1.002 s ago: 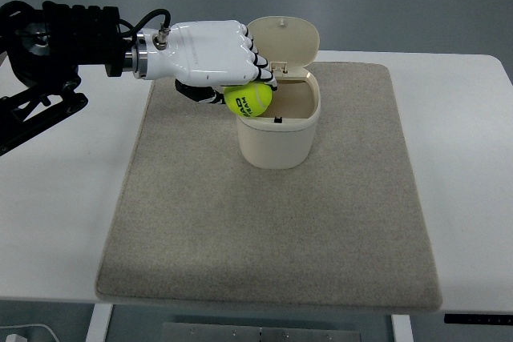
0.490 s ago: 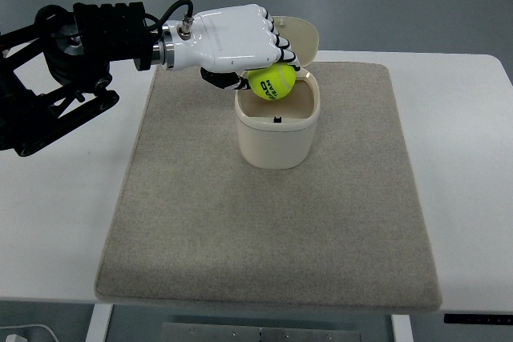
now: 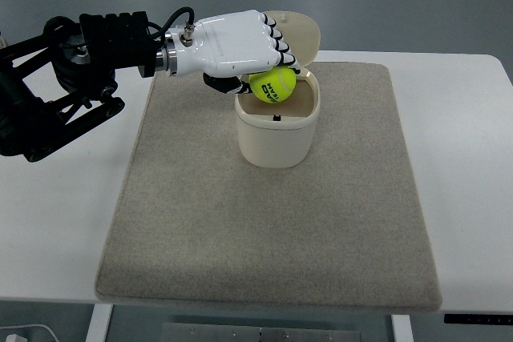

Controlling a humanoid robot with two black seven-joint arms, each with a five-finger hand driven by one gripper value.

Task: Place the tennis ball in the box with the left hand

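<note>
My left hand (image 3: pixel 260 70), white with black finger joints, reaches in from the left and is curled around a yellow-green tennis ball (image 3: pixel 272 86). The ball hangs over the open mouth of a cream box (image 3: pixel 276 135), toward its left rim. The box stands upright on the mat with its hinged lid (image 3: pixel 300 30) tipped back behind it. Part of the ball is hidden under the hand's knuckles. The right arm does not show.
A beige mat (image 3: pixel 272 222) covers the middle of the white table (image 3: pixel 473 166). The black left arm and its frame (image 3: pixel 56 94) fill the upper left. The table's front edge runs along the bottom of the picture.
The left hand has carried the ball to the right, from beside the box's left rim to above its opening. In the last half second it barely shifted.
</note>
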